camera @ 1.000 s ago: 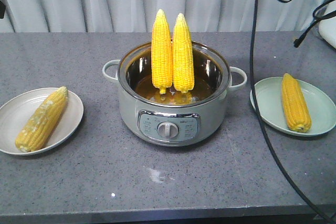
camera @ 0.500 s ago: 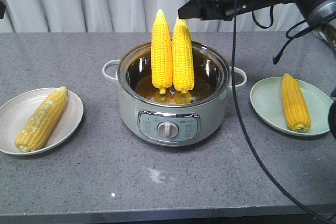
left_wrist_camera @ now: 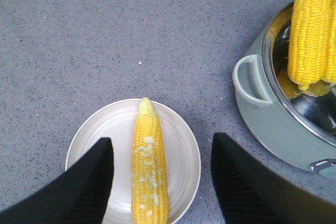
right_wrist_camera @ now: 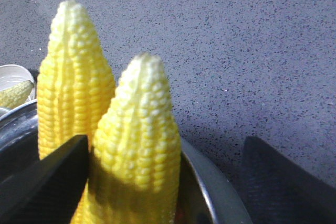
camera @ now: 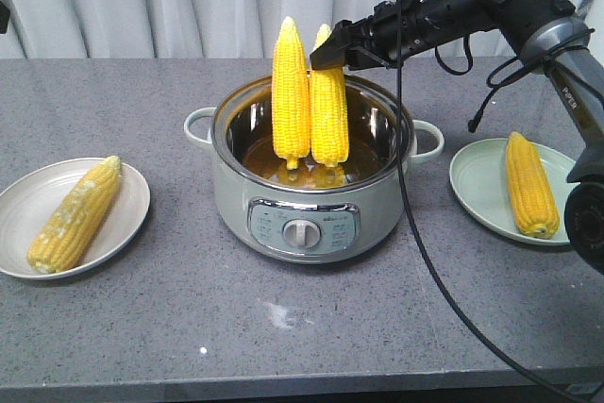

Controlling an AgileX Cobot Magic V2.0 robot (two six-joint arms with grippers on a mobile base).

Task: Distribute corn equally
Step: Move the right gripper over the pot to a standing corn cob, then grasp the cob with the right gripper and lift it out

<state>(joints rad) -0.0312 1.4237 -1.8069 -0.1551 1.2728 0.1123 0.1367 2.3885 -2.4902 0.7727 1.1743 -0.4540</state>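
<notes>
Two corn cobs are standing upright side by side in a steel-lined electric pot (camera: 311, 224), tips pointing up: the taller cob (camera: 291, 92) on the left as seen from the front, the shorter cob (camera: 328, 106) beside it. A third cob (camera: 75, 216), showing pale patches, is lying on a white plate (camera: 28, 200) left of the pot. A fourth cob (camera: 530, 184) is lying on a pale green plate (camera: 481, 191) to the right.

The right gripper (camera: 326, 52) is hovering at the shorter cob's tip, jaws spread wide and holding nothing. In its wrist view one finger is sitting just beside the cob and the other well apart; whether any finger is touching the cob is hard to tell. The left gripper (left_wrist_camera: 163, 145) is hanging wide apart and empty over the white plate. Only its two dark fingertips are showing, and that cob's lower end is cut off there.

Everything is resting on a gray speckled table (camera: 283, 327). A black cable (camera: 415, 233) is trailing down across the front view. A pale pleated curtain (camera: 142, 2) is hanging behind.
</notes>
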